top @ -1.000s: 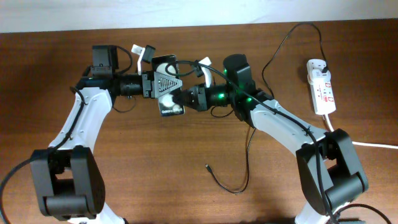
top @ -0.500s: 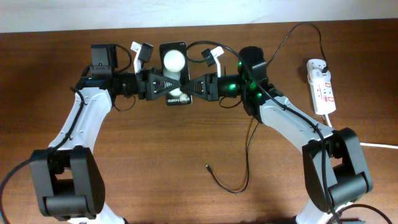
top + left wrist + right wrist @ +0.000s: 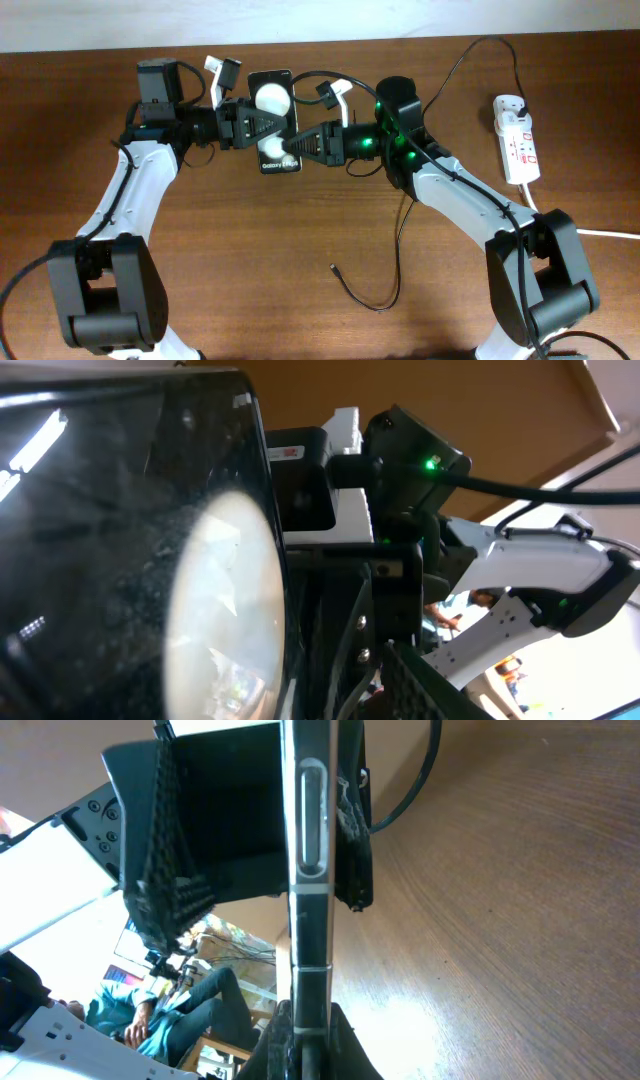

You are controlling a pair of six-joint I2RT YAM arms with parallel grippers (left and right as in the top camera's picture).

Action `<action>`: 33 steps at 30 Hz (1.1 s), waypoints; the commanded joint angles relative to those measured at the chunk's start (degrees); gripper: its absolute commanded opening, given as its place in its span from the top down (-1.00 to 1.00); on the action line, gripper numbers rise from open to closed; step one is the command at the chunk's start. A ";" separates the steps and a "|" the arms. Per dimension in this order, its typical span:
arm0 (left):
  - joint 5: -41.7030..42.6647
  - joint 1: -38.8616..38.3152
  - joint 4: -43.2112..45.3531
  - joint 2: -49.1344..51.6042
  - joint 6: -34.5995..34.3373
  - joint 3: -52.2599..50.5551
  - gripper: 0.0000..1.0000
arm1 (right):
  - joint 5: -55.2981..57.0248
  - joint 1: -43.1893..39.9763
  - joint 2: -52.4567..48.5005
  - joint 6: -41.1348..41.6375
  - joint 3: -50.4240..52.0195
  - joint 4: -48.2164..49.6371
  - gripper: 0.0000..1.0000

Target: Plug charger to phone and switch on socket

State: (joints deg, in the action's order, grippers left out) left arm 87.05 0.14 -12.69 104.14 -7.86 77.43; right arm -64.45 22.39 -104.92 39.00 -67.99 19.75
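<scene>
The black phone (image 3: 274, 112) is held above the table at the far centre, screen up with white glare spots. My left gripper (image 3: 262, 124) reaches in from the left, its finger lying across the screen, its jaws part open. My right gripper (image 3: 303, 147) grips the phone's near right corner. In the right wrist view the phone (image 3: 305, 870) stands edge-on between my shut jaws (image 3: 305, 1038). It fills the left part of the left wrist view (image 3: 130, 560). The charger cable (image 3: 398, 255) lies on the table, its plug tip (image 3: 333, 267) free. The socket (image 3: 518, 140) lies at the far right.
A black adapter (image 3: 509, 103) sits in the far end of the socket. A thick white cord (image 3: 600, 232) runs off the right edge. The cable loops near the table's far edge (image 3: 480, 45) and passes under my right arm.
The phone has moved toward the far edge and turned more lengthwise. Both grippers moved with it, the right one still gripping its near right corner.
</scene>
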 commanded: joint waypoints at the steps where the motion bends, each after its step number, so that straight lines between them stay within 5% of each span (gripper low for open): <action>1: 3.15 0.15 0.63 -1.75 -3.50 0.33 0.03 | 3.89 -0.63 0.52 -0.20 -0.28 -0.90 0.92; 14: 3.15 0.13 0.22 -1.75 -3.50 0.33 0.24 | 7.32 -1.88 0.52 -0.15 -0.28 -0.83 0.92; 26: 3.15 0.81 0.26 -1.75 -3.48 0.33 -0.03 | 7.28 -2.36 0.52 3.02 -0.28 2.45 0.92; 31: 3.13 1.05 0.72 -1.75 -3.48 0.33 0.08 | 4.70 -2.49 0.52 3.06 -0.28 0.52 0.92; 33: 3.15 1.05 1.14 -1.75 -3.48 0.33 0.28 | 4.70 -2.49 0.52 3.04 -0.28 -0.68 0.92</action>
State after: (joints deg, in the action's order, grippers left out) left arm 86.54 0.51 -12.60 104.14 -12.01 77.45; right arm -62.65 21.58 -104.88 40.71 -68.10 21.04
